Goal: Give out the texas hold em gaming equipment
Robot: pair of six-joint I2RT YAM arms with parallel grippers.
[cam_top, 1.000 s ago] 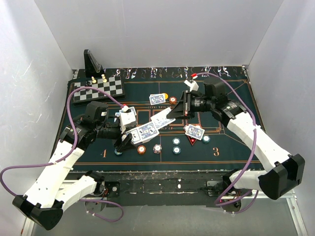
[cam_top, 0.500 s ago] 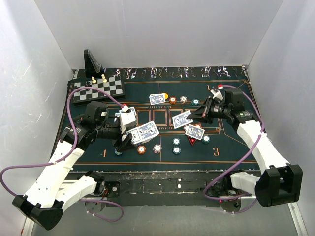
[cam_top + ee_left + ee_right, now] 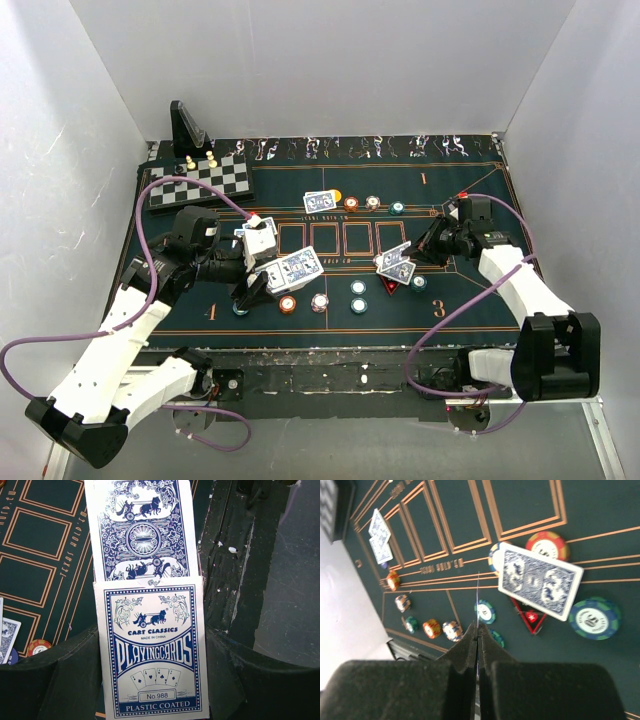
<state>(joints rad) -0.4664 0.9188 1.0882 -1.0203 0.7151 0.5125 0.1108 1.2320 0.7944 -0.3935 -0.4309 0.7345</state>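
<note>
— Right gripper [image 3: 477, 630] is pinched shut on one card [image 3: 477, 592]; from its own camera that card shows only as a thin edge between the fingers.

— Whereabouts?

— Right of the table's middle, about midway between the far and near edges. Its card hangs tilted above a second card [image 3: 540, 582] that lies back-up on the mat.

— What's under that one?

— It covers one corner of the red triangle [image 3: 532, 619]. A teal chip [image 3: 595, 618] sits just beside it, apart from it, and two more chips poke out from under its other side.

— And the left gripper [image 3: 151, 642]?

— Holding the box [image 3: 152, 685] with its jaws well apart, one finger on each long side. A blue-backed card [image 3: 140, 530] sticks halfway out of its open end. It's over the near left part of the table, pointing toward the middle. The box is well clear of the mat.

— Anything set out already?

— Along the near edge: an orange chip [image 3: 287, 303], a whitish one [image 3: 319, 301], and two teal ones [image 3: 358, 296], all close together. Toward the far edge, a pair of cards [image 3: 320, 202], overlapping, with a yellow disc [image 3: 336, 194] touching them. Next come orange, whitish and teal chips in a row.

— That chessboard [image 3: 200, 180]?

— Far left corner, pawns on it, black stand [image 3: 187, 125] just behind.
</note>
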